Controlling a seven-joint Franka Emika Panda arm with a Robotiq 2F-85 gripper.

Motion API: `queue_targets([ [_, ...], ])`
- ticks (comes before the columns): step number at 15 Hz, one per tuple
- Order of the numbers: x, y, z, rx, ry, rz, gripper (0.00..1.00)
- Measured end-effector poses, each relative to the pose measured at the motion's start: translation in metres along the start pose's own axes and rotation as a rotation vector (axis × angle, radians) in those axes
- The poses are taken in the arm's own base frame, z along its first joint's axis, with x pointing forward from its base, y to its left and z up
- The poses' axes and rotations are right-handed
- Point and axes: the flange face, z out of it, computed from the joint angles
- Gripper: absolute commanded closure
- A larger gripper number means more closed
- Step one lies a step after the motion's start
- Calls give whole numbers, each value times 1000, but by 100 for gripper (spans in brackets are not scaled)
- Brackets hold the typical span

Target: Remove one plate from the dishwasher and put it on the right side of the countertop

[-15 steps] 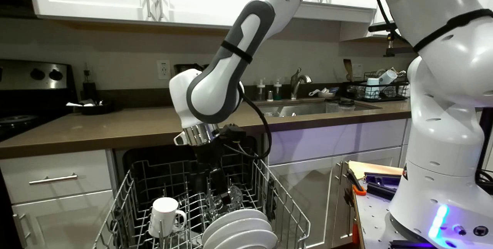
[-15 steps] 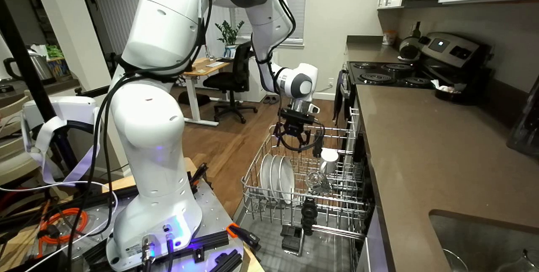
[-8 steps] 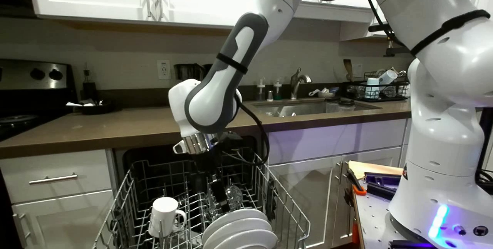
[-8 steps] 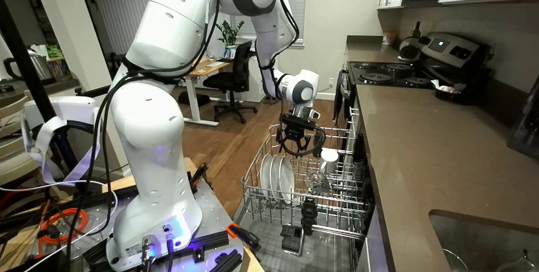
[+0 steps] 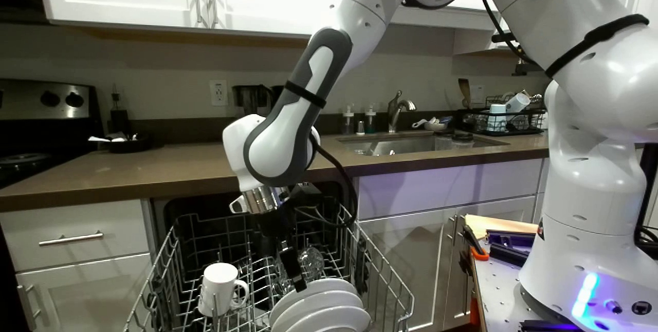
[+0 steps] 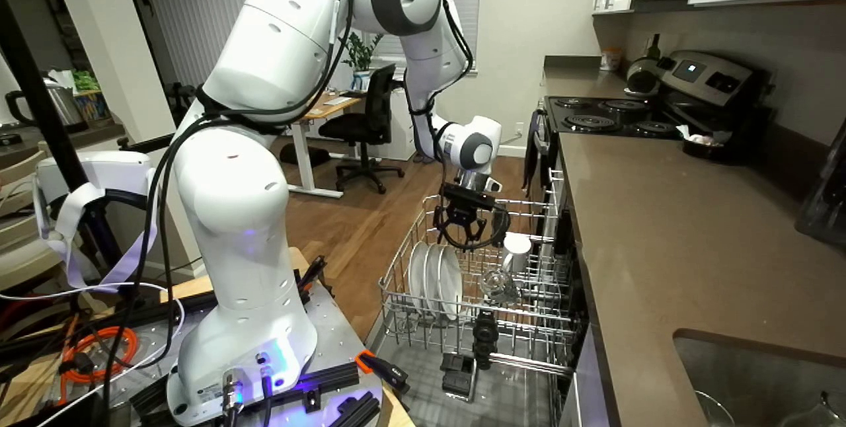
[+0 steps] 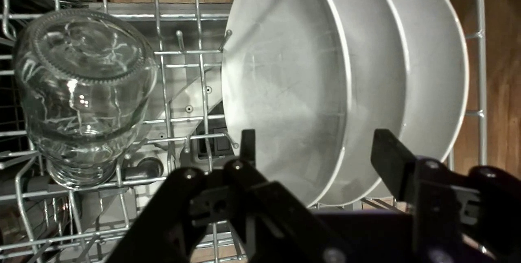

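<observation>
Wrist view — my gripper (image 7: 317, 149) hangs w/ jaws well apart nr 3 white plates (image 7: 317, 84) standing on edge in the dishwasher rack (image 7: 200, 51), upturned glass jar (image 7: 85, 96) nearby — can't tell if I'm touching any rim.

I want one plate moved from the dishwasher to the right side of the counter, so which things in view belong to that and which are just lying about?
Part of the job:
white plates, one needed
dishwasher holding them
countertop, the destination
tool, open

Not part of it:
white mug
clear glass container
pump bottles
office chair
potted plant
</observation>
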Motion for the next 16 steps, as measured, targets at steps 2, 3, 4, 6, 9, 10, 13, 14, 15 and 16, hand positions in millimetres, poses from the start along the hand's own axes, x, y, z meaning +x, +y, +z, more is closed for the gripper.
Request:
queue_targets([
  [2, 1, 0, 3, 3, -3, -1, 48],
  [3, 2, 0, 5, 5, -5, -2, 54],
  [4, 2, 0, 7, 7, -7, -4, 57],
  [6, 2, 1, 12, 12, -13, -6, 54],
  [9, 2, 1, 18, 19, -21, -10, 48],
  [10, 2, 1, 19, 21, -23, -11, 51],
  [13, 1, 2, 24, 29, -27, -13, 62],
  [14, 0, 2, 25, 31, -28, -13, 60],
  [15, 0, 2, 25, 32, -29, -14, 59],
  [16, 1, 1, 26, 33, -29, -15, 58],
])
